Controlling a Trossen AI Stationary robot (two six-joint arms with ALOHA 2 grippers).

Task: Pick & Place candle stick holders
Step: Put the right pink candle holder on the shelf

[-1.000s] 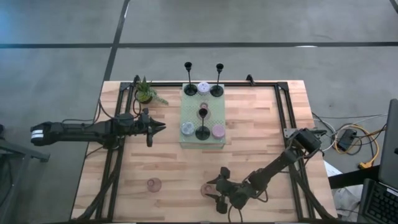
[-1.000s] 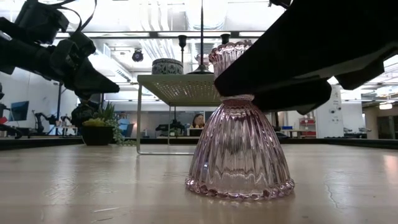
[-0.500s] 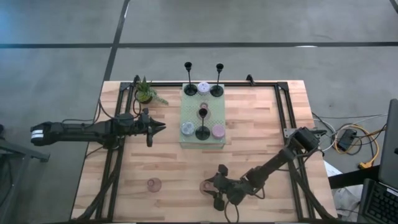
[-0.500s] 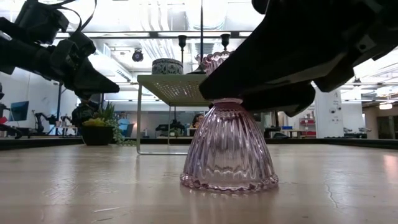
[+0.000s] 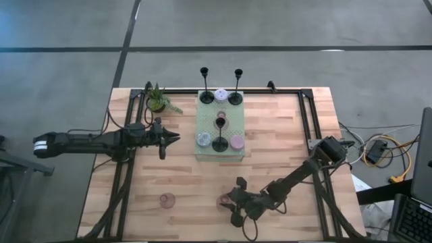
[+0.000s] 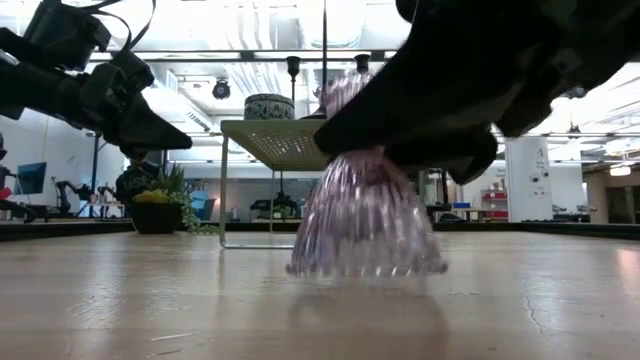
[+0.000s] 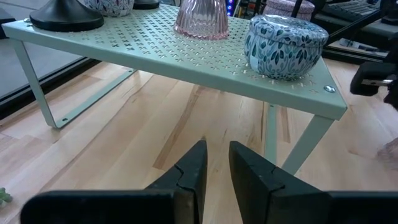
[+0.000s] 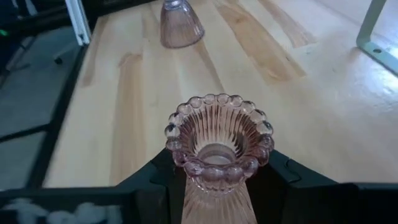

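My right gripper (image 5: 233, 202) is shut on a pink ribbed glass candle holder (image 6: 365, 225) near the table's front middle. A second pink glass holder (image 5: 167, 200) stands on its base to its left and shows in the right wrist view (image 8: 180, 25). A pale green perforated shelf (image 5: 233, 125) carries three black candlesticks (image 5: 220, 143), small round cups (image 5: 204, 139) and another pink glass holder (image 7: 201, 15). My left gripper (image 5: 169, 138) hovers partly open and empty left of the shelf. My right gripper pinches the pink holder's narrow neck (image 6: 372, 162), just under its beaded top rim (image 8: 217, 143), between its two fingers (image 8: 163, 169). The fingers come level from the table's right side. The holder stays upright, its flared base (image 6: 365, 265) just clear of the table.
A small green potted plant (image 5: 157, 100) stands at the far left. A black frame rail (image 5: 307, 115) runs along the table's far and side edges. Bare wood lies between the shelf's front legs (image 7: 37, 93) and the near edge.
My right gripper has gone a little toward the table's left edge and then up, shut on the pink holder. The holder slid along the table with it and now hangs just clear of the wood, still upright.
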